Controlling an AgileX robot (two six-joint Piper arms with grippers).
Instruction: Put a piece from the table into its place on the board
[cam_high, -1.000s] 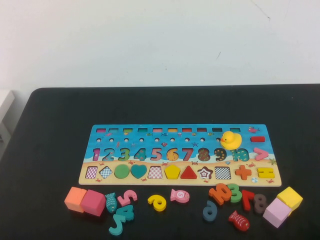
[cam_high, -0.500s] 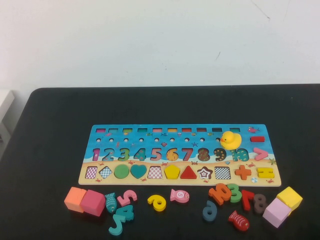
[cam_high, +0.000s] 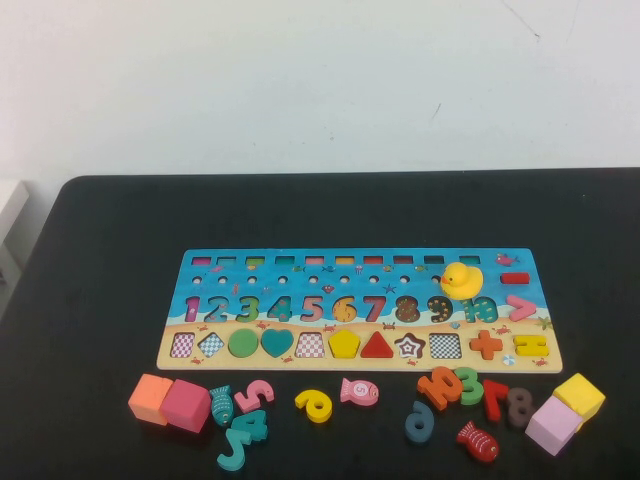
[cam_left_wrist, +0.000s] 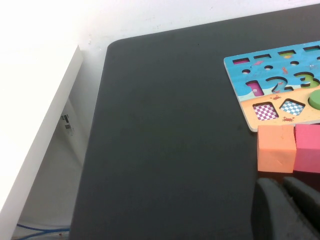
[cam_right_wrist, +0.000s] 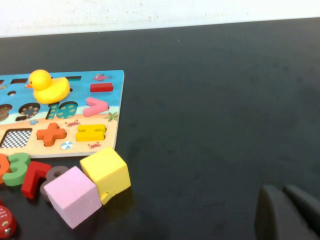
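The yellow pentagon piece (cam_high: 345, 343) lies flat in the board's (cam_high: 460, 362) row of shapes, between a checkered square recess and a red triangle. It covers its place, so the recess itself is hidden. The board rests mid-way across the black table (cam_high: 330, 210). Neither arm shows in the high view. In the left wrist view my left gripper (cam_left_wrist: 282, 187) hovers over bare table just short of an orange cube (cam_left_wrist: 276, 148), shut and empty, near the board's corner (cam_left_wrist: 250, 117). In the right wrist view my right gripper (cam_right_wrist: 283, 192) is shut and empty over bare table, off the board's (cam_right_wrist: 107, 107) other end.
Loose pieces line the table's near edge: orange (cam_high: 149, 397) and pink (cam_high: 187, 405) cubes, a yellow 6 (cam_high: 314, 405), numbers, fish, yellow (cam_high: 580, 395) and lilac (cam_high: 553, 425) cubes. A yellow duck (cam_high: 462, 279) stands on the board. A white shelf (cam_left_wrist: 35, 125) flanks the table's left edge.
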